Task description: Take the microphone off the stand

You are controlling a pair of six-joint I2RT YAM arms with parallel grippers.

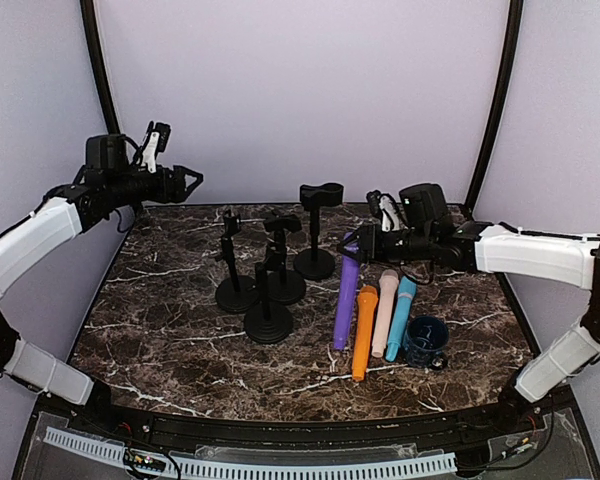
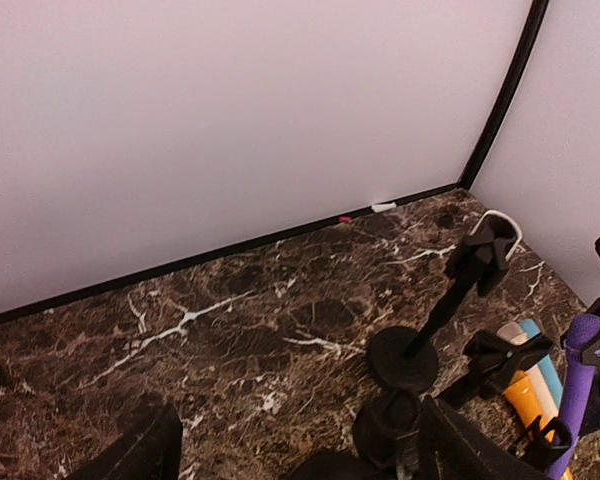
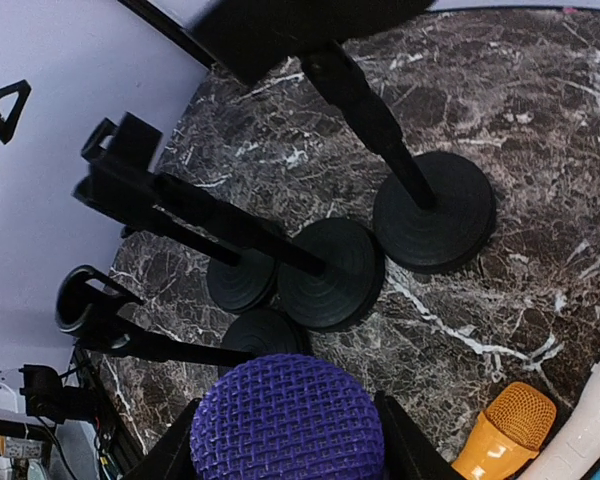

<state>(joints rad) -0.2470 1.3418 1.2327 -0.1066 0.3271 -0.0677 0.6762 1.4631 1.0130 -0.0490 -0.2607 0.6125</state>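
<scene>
- The right claw (image 1: 365,240) is pinching the purple microphone (image 1: 345,300) by its round head, off the 4 stands (image 1: 270,322).
- The claw should be lowering it slowly beside the orange microphone (image 1: 364,330) and letting go only once it is lying flat.
- The left claw (image 1: 187,181) is hanging spread wide, holding nothing.
- The blue cup (image 1: 426,340) is probably sitting empty, but its inside is too dark to tell.

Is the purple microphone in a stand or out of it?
Out. The right tool grips the purple microphone at its mesh head, beside the stands, not in any clip.
</scene>
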